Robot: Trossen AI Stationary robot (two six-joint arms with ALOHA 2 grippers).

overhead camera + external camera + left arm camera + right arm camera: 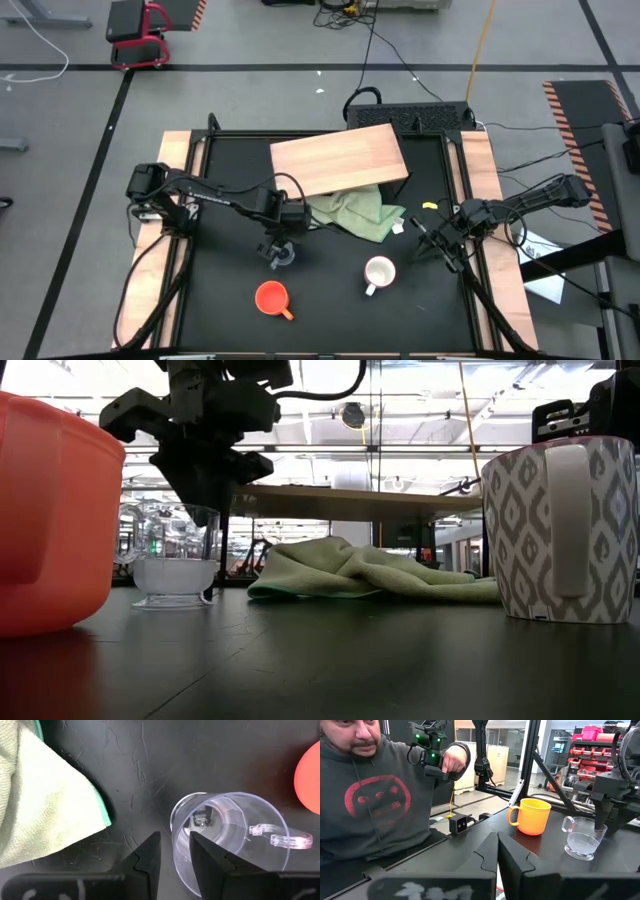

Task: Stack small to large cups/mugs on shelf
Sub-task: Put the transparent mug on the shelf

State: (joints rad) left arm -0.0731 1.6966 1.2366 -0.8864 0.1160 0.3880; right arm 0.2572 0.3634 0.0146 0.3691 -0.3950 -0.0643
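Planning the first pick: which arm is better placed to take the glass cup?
Left. The left gripper straddles the glass cup's rim; the right gripper waits beyond the white mug.

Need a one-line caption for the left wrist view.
Left claw straddling the rim of the clear glass cup, green cloth alongside.

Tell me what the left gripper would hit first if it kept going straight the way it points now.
The left gripper points down at the glass cup, with the cup's wall in the narrow gap between its fingers. It would slide down that wall and likely meet the black tabletop first; depth is unclear.
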